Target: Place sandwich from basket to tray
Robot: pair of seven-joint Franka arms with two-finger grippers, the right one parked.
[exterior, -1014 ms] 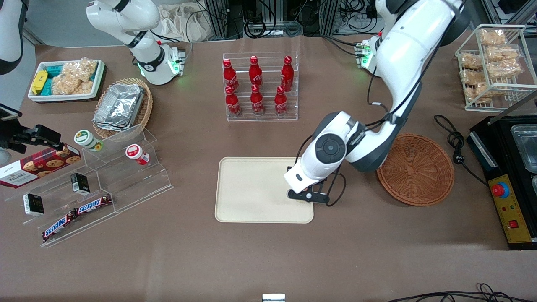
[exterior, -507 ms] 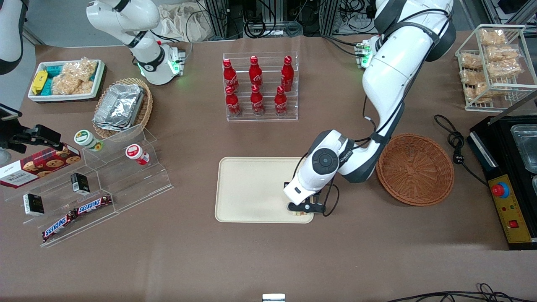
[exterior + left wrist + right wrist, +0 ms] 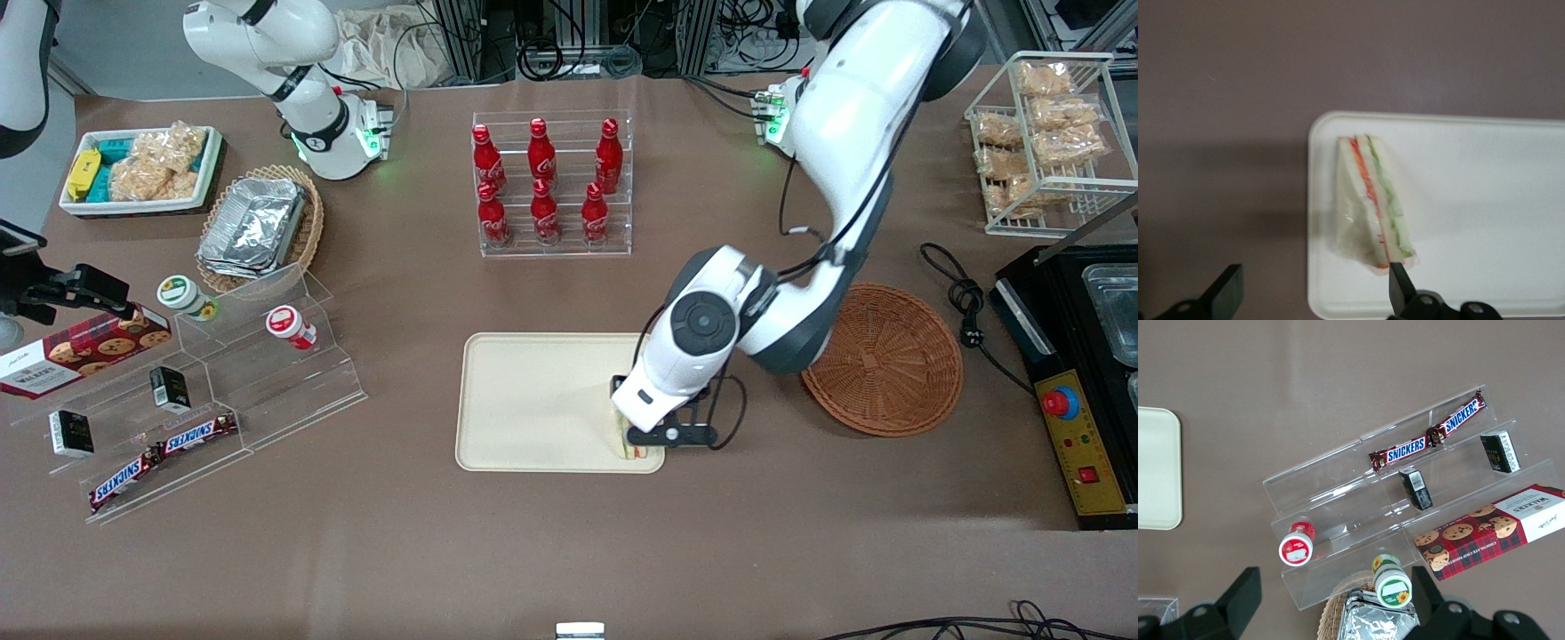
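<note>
Where sandwich (image 3: pixel 1371 200) lies (tray (image 3: pixel 1485 167)), claw (image 3: pixel 1315 293) open above

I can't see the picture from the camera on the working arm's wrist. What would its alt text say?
A wrapped triangular sandwich with red and green filling stripes lies on a cream tray, close to one corner. The open gripper hovers above it, one black finger over the sandwich's tip. Brown table surrounds the tray.

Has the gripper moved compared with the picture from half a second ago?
Yes. The gripper has risen and shifted slightly toward the basket, judged against the tray. Its fingers are open, and the sandwich lies on the tray's corner.
</note>
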